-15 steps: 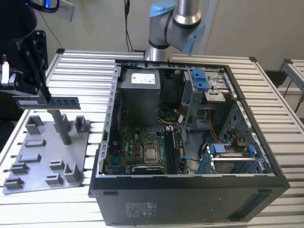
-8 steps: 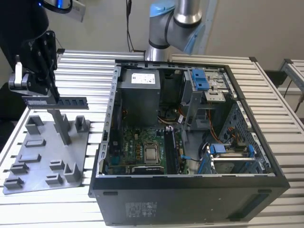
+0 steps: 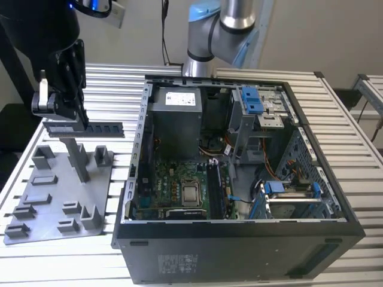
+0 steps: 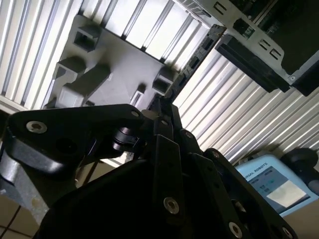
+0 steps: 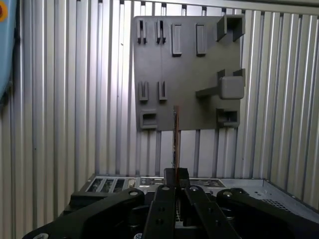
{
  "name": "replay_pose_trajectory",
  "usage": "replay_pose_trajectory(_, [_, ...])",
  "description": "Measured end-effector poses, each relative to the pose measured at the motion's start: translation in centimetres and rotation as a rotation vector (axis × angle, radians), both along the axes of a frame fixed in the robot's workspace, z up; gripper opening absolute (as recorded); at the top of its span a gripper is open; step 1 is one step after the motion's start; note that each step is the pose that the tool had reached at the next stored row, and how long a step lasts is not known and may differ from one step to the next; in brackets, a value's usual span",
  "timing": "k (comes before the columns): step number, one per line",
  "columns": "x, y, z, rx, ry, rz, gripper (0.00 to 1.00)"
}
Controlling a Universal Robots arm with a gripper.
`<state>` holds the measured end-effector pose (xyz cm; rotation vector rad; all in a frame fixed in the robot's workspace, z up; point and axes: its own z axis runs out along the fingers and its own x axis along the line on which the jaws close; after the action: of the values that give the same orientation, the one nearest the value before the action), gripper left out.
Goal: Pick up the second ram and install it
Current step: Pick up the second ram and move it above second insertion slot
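Gripper (image 3: 79, 119): closed on the ram, fingers (image 5: 176, 174) pinching its flat faces; it hangs over the exterior view's left side of the table.
Ram (image 3: 96, 129): held level and on edge in the gripper, above the plate and outside the case; seen edge-on in the first wrist view (image 5: 176, 132) and as a dark strip running out from the fingertips in the second wrist view (image 4: 197, 57).
Plate (image 3: 54, 197): grey, flat on the table under the ram, with upright blocks; its tall post (image 3: 78, 158) rises to just beneath the ram, contact unclear.
Table (image 3: 108, 89): slatted metal.
Case (image 3: 239, 239): open, just beside the plate on the exterior view's right.
Board (image 3: 179, 185): green, flat in the case floor.
Arm (image 3: 221, 24): base behind the case.
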<state>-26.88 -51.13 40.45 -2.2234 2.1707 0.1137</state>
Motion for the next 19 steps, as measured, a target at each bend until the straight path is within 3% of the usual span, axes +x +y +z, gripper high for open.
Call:
replay_pose_trajectory(8, [2.77,0.00,0.00,0.0000,0.0000,0.000,0.14])
replay_pose_trajectory(19, [7.71,0.00,0.00,-0.0001,0.0001,0.000,0.14])
